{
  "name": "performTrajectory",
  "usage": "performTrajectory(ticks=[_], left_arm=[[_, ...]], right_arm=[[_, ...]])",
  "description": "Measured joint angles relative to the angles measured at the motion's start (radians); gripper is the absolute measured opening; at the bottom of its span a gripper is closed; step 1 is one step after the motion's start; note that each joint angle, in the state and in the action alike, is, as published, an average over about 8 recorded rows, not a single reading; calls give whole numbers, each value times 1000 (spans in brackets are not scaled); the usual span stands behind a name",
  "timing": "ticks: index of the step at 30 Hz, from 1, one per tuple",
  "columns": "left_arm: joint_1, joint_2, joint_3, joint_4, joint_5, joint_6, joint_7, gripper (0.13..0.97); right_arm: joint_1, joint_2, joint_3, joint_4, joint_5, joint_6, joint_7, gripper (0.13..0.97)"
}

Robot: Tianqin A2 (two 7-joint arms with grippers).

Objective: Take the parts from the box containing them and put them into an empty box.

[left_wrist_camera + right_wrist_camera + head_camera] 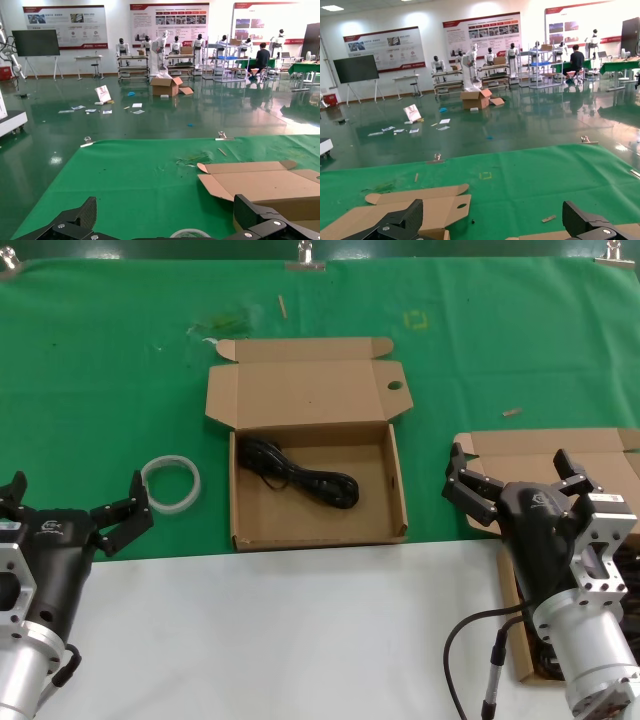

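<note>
Head camera looks down; wrist cameras face forward, sharing the holed-lid box (318, 480)

Box with the oval-holed lid (318, 480) lies open upward; tape ring (171, 483) sits beside it.

The right gripper (518, 486) and its arm hide most of the plain-lidded box (520, 455)

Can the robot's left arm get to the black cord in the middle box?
Probably yes. The left pincer is open and holds nothing, the box has its lid folded back, and the cord lies uncovered inside. Only the tape ring sits between them, low and flat.
</note>
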Motion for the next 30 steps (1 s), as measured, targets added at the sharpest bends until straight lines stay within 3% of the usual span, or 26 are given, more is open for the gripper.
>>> performTrajectory(ticks=[30], left_arm=[[0,0,0,0,0,0,0,966]], right_arm=[[0,0,0,0,0,0,0,966]])
